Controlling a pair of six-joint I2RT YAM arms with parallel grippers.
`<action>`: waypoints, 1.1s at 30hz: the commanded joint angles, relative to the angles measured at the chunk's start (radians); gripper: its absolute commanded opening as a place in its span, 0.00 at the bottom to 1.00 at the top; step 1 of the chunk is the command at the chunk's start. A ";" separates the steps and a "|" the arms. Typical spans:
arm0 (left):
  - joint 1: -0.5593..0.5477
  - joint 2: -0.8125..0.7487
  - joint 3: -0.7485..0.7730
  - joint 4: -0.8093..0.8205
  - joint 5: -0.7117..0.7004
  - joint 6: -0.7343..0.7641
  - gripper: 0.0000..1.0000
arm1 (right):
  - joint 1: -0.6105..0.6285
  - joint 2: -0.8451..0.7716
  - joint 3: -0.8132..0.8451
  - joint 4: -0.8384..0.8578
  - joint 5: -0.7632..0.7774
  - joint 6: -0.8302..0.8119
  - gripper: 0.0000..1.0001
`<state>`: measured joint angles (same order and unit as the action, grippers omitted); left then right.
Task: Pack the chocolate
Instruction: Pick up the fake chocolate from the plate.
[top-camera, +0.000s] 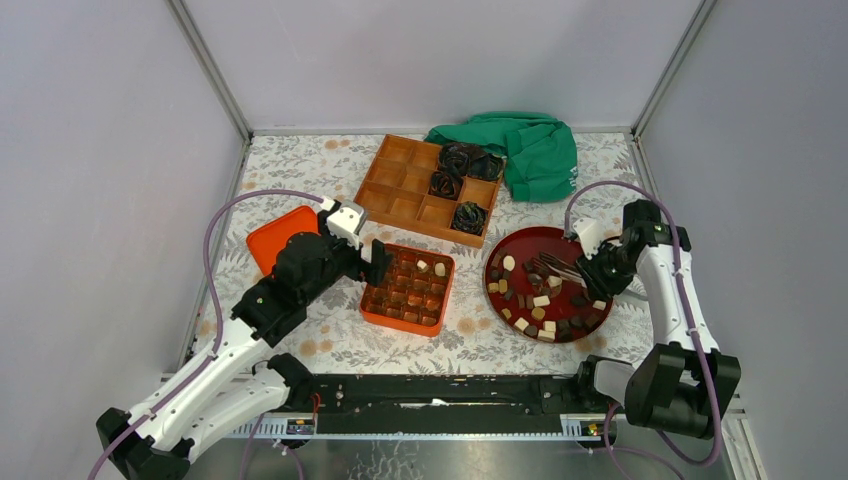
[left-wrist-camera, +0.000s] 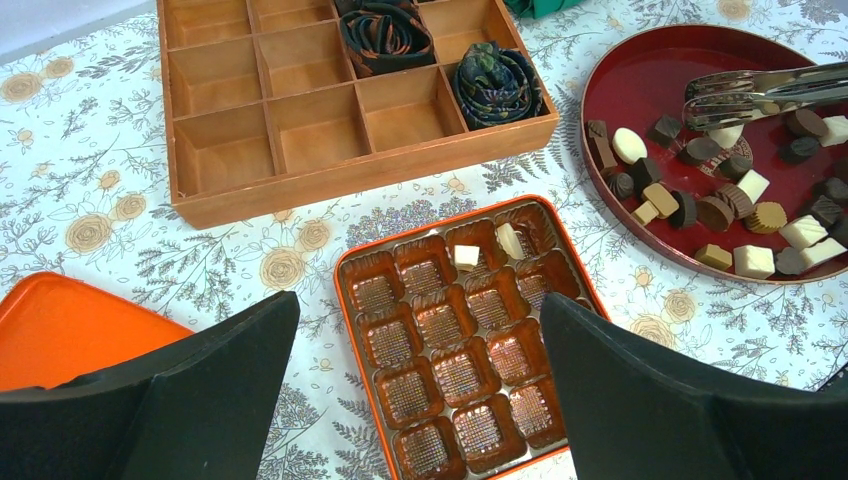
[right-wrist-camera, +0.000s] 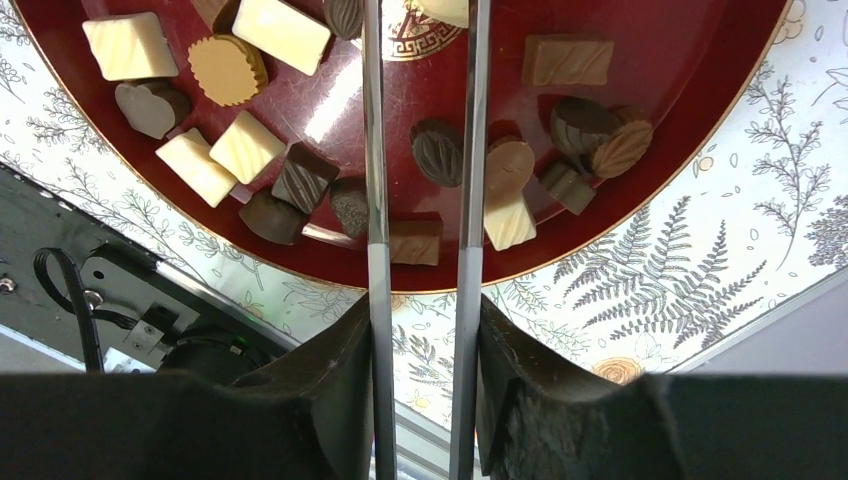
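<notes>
Left arm waits wide over the tray, right arm works tongs at the plate.
My left gripper hangs with jaws fully spread high above the orange square tray of moulded cups, two cream pieces sitting near its far edge; most chocolate lies loose on the round dark-red plate, where my right gripper clamps silver metal tongs over it.

Here's the left arm: white shells on the long links, black housings at every joint. Right arm, same livery. A mauve cable runs off each wrist (thin, smooth-sheathed). There's a small white camera block on the left wrist. The fingers are matte black, broad, wedge-shaped and slightly grainy up close.
</notes>
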<state>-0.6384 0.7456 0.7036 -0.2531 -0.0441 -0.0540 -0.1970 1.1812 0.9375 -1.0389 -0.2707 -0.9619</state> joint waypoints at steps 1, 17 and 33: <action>0.008 -0.011 -0.007 0.064 0.013 -0.007 0.99 | -0.004 -0.004 0.054 -0.006 0.026 -0.034 0.41; 0.008 -0.019 -0.007 0.066 0.026 -0.010 0.99 | -0.004 0.009 0.056 -0.062 -0.005 -0.153 0.42; 0.008 -0.022 -0.007 0.067 0.028 -0.010 0.99 | -0.004 0.108 0.130 -0.052 -0.029 -0.133 0.47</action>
<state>-0.6384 0.7364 0.7025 -0.2527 -0.0223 -0.0551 -0.1974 1.2758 1.0111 -1.0863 -0.2760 -1.0992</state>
